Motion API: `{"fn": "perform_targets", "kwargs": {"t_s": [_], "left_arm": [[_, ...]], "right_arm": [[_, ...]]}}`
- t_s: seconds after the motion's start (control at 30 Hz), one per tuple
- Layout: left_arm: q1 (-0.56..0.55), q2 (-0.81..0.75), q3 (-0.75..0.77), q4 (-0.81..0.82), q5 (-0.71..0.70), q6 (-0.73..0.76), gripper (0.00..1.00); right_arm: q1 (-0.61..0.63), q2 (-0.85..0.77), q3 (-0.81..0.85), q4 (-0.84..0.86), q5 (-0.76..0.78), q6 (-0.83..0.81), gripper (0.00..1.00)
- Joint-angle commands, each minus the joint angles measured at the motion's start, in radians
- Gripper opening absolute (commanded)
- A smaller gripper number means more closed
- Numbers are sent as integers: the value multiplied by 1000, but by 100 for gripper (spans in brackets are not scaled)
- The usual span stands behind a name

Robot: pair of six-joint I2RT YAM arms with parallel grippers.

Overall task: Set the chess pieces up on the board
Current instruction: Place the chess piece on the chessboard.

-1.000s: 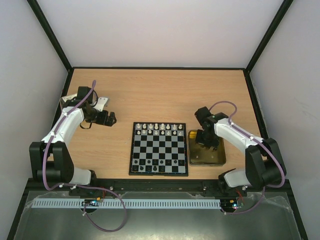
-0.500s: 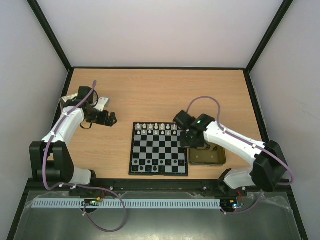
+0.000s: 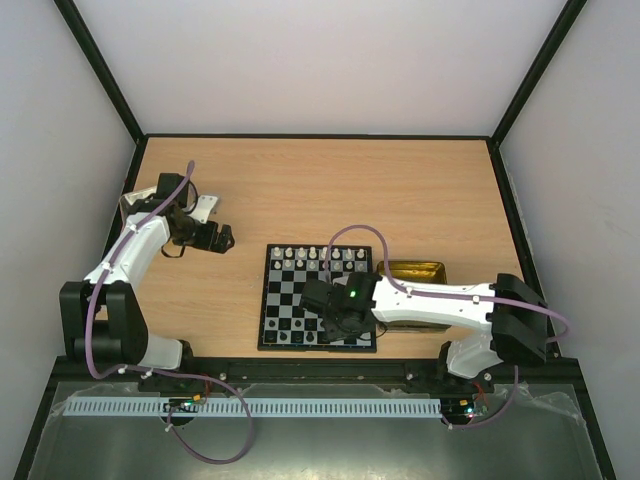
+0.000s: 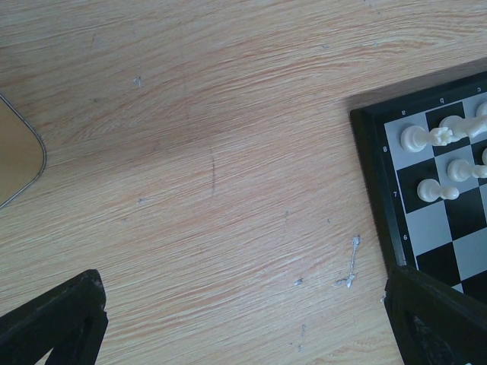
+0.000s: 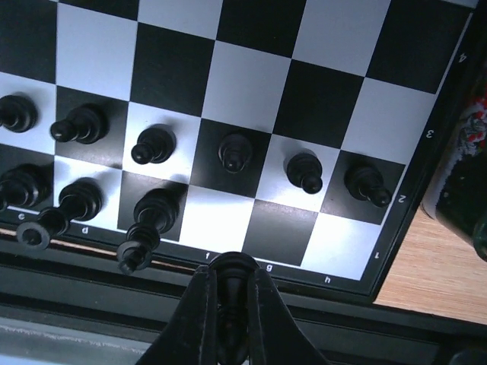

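Note:
The board (image 3: pixel 300 295) lies flat at the table's near middle. White chess pieces (image 3: pixel 315 257) fill its far rows and black chess pieces (image 5: pixel 156 144) stand on its near rows. My right gripper (image 3: pixel 338 322) hangs over the board's near right part. It is shut on a black chess piece (image 5: pixel 234 285) above the border by the f and g squares. My left gripper (image 3: pixel 222 238) is off the board's far left corner, over bare wood. Its fingers (image 4: pixel 57 319) stand wide apart with nothing between them. The left wrist view shows the board's corner (image 4: pixel 437 171) with white pieces.
A shallow gold tin (image 3: pixel 415 270) sits just right of the board, partly under my right arm. A silver lid (image 4: pixel 17 156) lies at the table's far left. Black rails edge the table at left, right and front.
My right arm has swung left from over the gold tin to over the board's near right part. The left arm has not moved.

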State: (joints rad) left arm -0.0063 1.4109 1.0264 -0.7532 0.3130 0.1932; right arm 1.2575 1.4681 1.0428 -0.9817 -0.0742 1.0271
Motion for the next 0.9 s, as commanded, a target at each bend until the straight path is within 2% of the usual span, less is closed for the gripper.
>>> {"fn": "perform_targets", "kwargs": {"t_s": [0.0, 0.87], "left_arm": [[-4, 5, -13, -6, -4, -6, 99], [-4, 8, -13, -6, -2, -4, 99]], "right_arm": [[6, 19, -36, 51, 10, 37, 4], [8, 77, -73, 126, -71, 7, 5]]}}
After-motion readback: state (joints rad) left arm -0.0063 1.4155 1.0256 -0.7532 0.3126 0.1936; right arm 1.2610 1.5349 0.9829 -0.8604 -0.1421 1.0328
